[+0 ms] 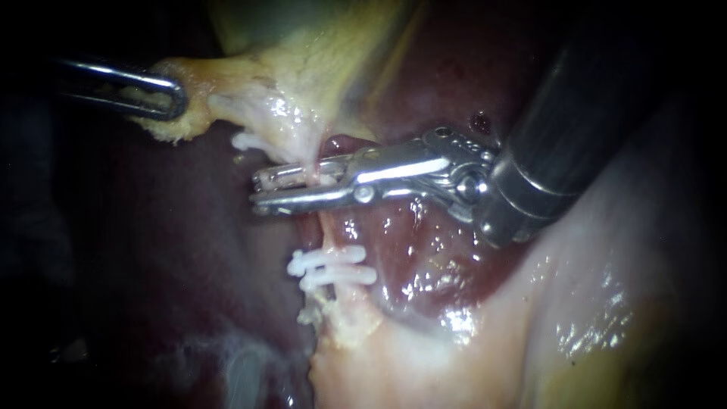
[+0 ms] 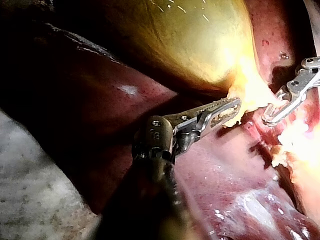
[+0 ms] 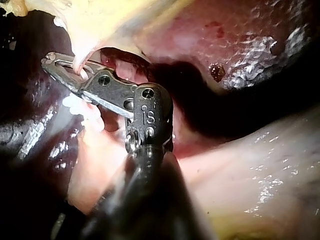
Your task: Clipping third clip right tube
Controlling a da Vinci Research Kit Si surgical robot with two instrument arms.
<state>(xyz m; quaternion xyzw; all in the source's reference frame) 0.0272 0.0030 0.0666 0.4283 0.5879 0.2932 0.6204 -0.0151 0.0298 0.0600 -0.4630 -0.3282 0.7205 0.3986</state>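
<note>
My right instrument comes in from the upper right. Its jaws lie nearly together across a thin pale tube, one on each side of it, with a white clip between them. Lower on the same tube sit two white clips, side by side. In the right wrist view the jaws ring the strand of tissue. My left instrument at the upper left is shut on a yellowish flap of the gallbladder and holds it out to the left; in the left wrist view its jaws grip the same flap.
A small white piece shows just left of the tube above the jaws. Dark red liver lies behind the tube, and glistening pale tissue fills the lower right. The yellow-green gallbladder bulges ahead of my left instrument.
</note>
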